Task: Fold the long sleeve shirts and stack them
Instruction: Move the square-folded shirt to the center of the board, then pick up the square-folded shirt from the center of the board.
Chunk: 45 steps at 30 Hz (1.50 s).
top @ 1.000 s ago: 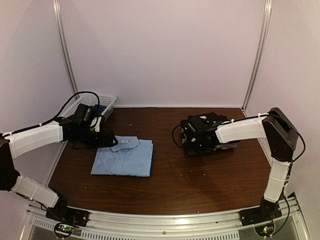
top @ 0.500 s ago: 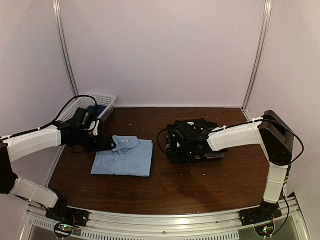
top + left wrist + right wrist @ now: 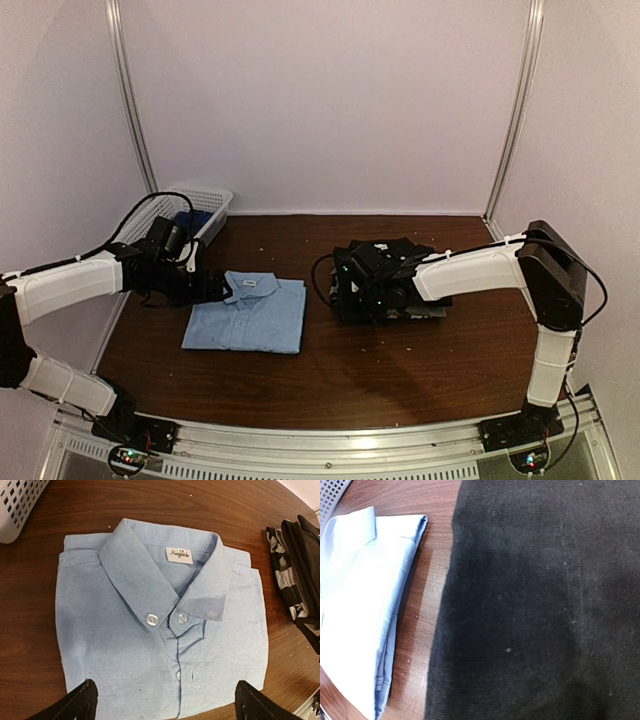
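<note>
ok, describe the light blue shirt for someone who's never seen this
On the dark wooden table, look left of centre, near the white mesh basket in the far-left corner. A folded shirt lies flat there, collar buttoned. It is the only light blue one; the stack to its right is black and patterned.

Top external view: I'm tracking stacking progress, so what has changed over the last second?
The right arm and the dark folded shirts under its tip moved left together across the table, narrowing the gap to the light blue shirt. The left gripper, jaws wide open, stayed at that shirt's collar edge. The light blue shirt and the white basket stayed put.
</note>
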Motion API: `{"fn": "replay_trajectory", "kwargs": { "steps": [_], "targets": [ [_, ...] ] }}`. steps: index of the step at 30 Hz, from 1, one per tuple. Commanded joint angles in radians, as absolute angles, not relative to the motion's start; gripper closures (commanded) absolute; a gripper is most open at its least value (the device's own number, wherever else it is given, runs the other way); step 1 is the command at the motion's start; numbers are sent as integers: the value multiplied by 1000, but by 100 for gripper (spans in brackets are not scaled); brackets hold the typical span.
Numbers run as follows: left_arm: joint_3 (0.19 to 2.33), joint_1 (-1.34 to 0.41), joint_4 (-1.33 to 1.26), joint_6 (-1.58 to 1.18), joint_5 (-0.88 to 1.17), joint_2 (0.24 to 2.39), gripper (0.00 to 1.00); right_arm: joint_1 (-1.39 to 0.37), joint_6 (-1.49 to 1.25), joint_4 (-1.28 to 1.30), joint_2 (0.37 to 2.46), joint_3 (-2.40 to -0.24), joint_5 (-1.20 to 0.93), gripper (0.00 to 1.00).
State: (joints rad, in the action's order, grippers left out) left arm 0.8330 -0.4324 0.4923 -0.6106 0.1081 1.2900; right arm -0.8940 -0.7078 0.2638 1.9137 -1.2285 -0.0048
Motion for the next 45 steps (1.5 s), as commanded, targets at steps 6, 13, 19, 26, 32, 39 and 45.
{"fn": "replay_trajectory", "kwargs": {
  "steps": [6, 13, 19, 26, 32, 39, 45],
  "targets": [
    [842, -437, 451, -629, 97, 1303, 3, -942, -729, 205, 1935, -1308, -73, 100],
    [835, -437, 451, -630, 97, 1296, 3, -949, -731, 204, 1948, -1322, -75, 99],
    [832, -437, 452, -631, 81, 1288, 3, -964, -722, 186, 1924, -1326, -101, 62],
    [847, -436, 485, -660, -30, 1285, 3, -1008, -732, 132, 1948, -1352, -145, 44],
    [841, -398, 506, -673, -91, 1299, 2, -1008, -732, 143, 2017, -1402, -139, 44],
    [814, -353, 481, -659, -88, 1330, 2, -1006, -720, 179, 2096, -1473, -117, 44],
    [801, -319, 432, -644, -63, 1391, 2, -993, -717, 180, 2127, -1480, -91, 44]
  ]
}}
